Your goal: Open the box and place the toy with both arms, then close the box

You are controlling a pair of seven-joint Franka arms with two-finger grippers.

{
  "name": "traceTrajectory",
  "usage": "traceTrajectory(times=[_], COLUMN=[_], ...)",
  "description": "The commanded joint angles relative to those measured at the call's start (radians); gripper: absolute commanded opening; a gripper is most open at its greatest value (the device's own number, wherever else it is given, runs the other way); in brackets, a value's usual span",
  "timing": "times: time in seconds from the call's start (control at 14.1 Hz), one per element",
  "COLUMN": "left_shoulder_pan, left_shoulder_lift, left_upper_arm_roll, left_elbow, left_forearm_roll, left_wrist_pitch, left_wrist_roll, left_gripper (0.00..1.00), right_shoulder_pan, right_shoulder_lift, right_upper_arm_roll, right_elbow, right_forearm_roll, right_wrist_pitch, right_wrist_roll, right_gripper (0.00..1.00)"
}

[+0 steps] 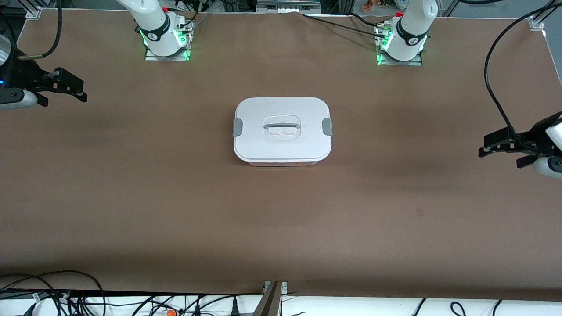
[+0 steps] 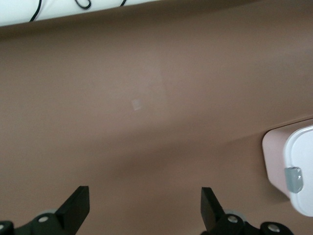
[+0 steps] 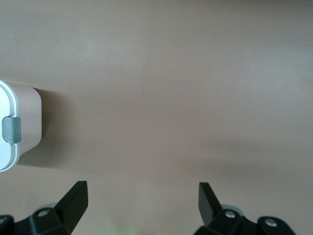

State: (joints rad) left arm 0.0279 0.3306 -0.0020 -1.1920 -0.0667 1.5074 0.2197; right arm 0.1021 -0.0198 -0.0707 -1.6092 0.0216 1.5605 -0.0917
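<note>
left end effector (image 1: 487,147) open, right end effector (image 1: 77,90) open, box (image 1: 282,131) shut

A robotics lab — two white arms (image 1: 153,26) bolted on plates to a brown-covered table (image 1: 131,197). Loose black cables (image 1: 66,298) trail along its edge — aluminium framing (image 1: 33,11) at the corners.

Smooth plastic box (image 1: 282,145), matt table (image 1: 175,197)

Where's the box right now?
The box sits lid-on mid-table in the front view, between the open left gripper and open right gripper, both apart from it.
</note>
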Motion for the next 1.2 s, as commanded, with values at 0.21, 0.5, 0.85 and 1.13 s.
traceTrajectory(times=[0.21,0.5,0.85,1.13], left_shoulder_pan=[0.021,0.02,0.029,0.029], left_shoulder_lift=[-0.169,-0.266,-0.236,-0.232], left_upper_arm_roll=[0.003,0.003,0.002,0.002], left_elbow=[-0.227,-0.354,-0.356,-0.356], left_forearm_roll=[0.071,0.068,0.067,0.065], left_wrist_pitch=[0.086,0.08,0.08,0.08], left_wrist_roll=[-0.029,-0.138,-0.128,-0.128], left_gripper=[1.0,1.0,1.0,1.0], right_shoulder_pan=[0.001,0.001,-0.005,-0.005], right_shoulder_lift=[-0.002,0.0,0.0,0.0], right_upper_arm_roll=[0.008,0.006,0.0,0.0], right_elbow=[0.006,0.006,0.006,0.006], right_forearm_roll=[0.008,0.006,0.006,0.006], right_wrist_pitch=[0.0,0.007,0.006,0.006], right_wrist_roll=[-0.006,-0.006,-0.006,-0.006], right_gripper=[1.0,1.0,1.0,1.0])
